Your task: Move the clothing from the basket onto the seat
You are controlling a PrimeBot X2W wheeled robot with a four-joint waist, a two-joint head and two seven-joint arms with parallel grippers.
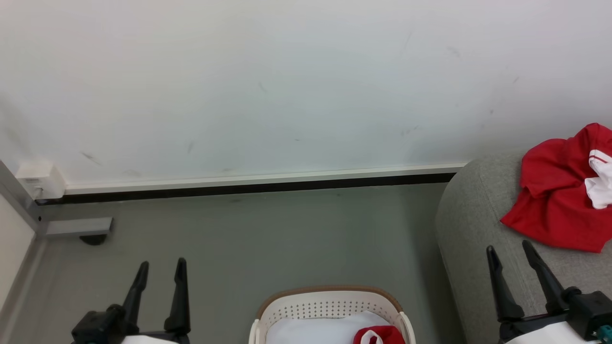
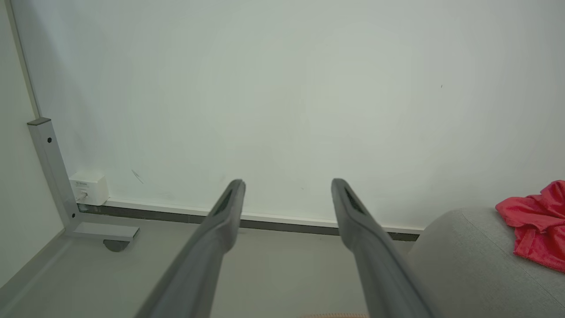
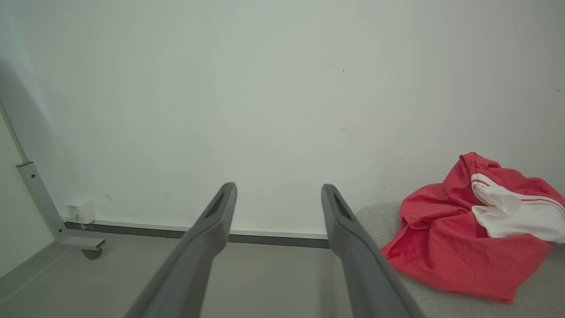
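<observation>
Red clothing (image 1: 554, 200) lies crumpled on seat (image 1: 473, 215) (no clear long axis); left gripper (image 1: 162, 262) and right gripper (image 1: 508, 246) spread apart, empty.

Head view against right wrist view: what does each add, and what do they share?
Head view adds the basket, holding a white cloth and a red garment, and the open left pincer. Right wrist view adds a fuller look at the white striped panel of the clothing. Shared: that clothing on the grey seat and the open right pincer.
</observation>
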